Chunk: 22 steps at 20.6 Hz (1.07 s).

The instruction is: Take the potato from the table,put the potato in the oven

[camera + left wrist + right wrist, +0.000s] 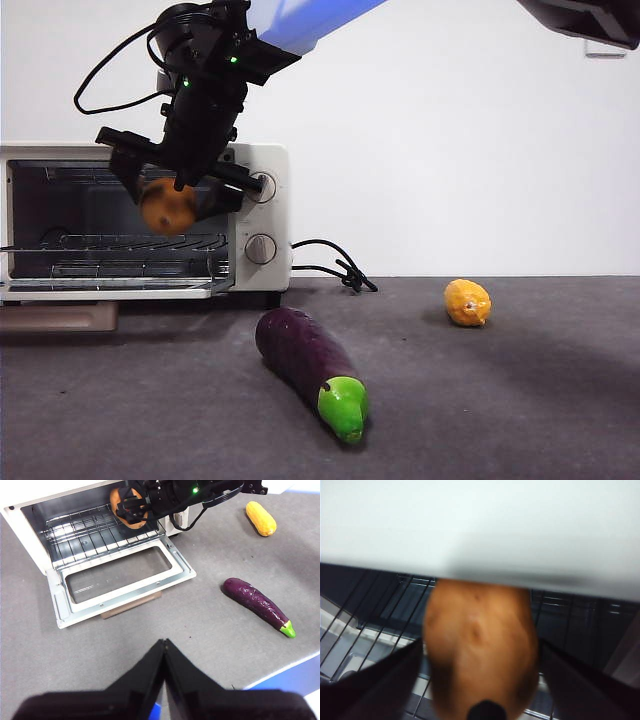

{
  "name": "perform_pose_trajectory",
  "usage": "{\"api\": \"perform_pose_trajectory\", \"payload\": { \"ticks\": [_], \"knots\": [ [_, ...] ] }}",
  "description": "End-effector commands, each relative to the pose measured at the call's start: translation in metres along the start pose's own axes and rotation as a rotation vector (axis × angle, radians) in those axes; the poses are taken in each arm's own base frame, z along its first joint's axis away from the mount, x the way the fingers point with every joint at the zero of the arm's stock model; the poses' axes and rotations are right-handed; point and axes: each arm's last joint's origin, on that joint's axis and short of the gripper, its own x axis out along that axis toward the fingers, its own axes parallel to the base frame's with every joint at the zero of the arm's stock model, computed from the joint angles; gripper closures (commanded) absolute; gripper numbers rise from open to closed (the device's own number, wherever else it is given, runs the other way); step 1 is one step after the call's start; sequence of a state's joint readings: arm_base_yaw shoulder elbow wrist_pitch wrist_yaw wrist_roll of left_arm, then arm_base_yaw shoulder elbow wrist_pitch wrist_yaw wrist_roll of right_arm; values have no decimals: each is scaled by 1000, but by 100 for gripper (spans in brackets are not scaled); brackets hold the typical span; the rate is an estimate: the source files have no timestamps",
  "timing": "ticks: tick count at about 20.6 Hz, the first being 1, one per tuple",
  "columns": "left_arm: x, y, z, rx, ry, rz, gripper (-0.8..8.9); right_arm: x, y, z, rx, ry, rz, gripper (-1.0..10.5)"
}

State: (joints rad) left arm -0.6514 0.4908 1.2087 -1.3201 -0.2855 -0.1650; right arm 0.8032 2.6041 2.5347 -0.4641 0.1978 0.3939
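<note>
The brown-orange potato (166, 208) (480, 640) hangs in my right gripper (172, 200), which is opening around it. It is held at the open mouth of the cream-white oven (268, 160), just above the wire rack (85, 530). From the left wrist view the potato (121, 511) shows partly behind the right gripper (134, 506) at the opening's edge near the knobs. My left gripper (164, 647) is shut and empty, hovering above the grey table (210, 630) in front of the oven.
The oven door (120, 577) lies folded down flat, with its brown handle beneath its front edge. A purple eggplant (305, 360) with a green tip lies in front of the oven. A yellow corn cob (467, 302) sits farther right. A black cord (330, 262) trails beside the oven.
</note>
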Motion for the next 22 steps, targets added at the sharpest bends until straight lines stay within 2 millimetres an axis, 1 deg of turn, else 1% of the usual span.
{"api": "perform_pose_trajectory", "payload": {
  "ticks": [1, 6, 13, 19, 22],
  "knots": [
    [1, 0, 0, 14, 2, 2, 818, 13, -3, -15, 1, 32, -17, 344],
    [1, 0, 0, 14, 2, 2, 818, 12, -2, -16, 14, 43, -12, 344],
    [1, 0, 0, 14, 2, 2, 818, 8, 1, -14, 54, 100, 62, 344],
    [1, 0, 0, 21, 1, 3, 818, -10, 9, -4, 47, 153, 50, 346],
    [1, 0, 0, 21, 1, 3, 818, -28, 15, 7, 37, 187, 42, 348]
  ]
}}
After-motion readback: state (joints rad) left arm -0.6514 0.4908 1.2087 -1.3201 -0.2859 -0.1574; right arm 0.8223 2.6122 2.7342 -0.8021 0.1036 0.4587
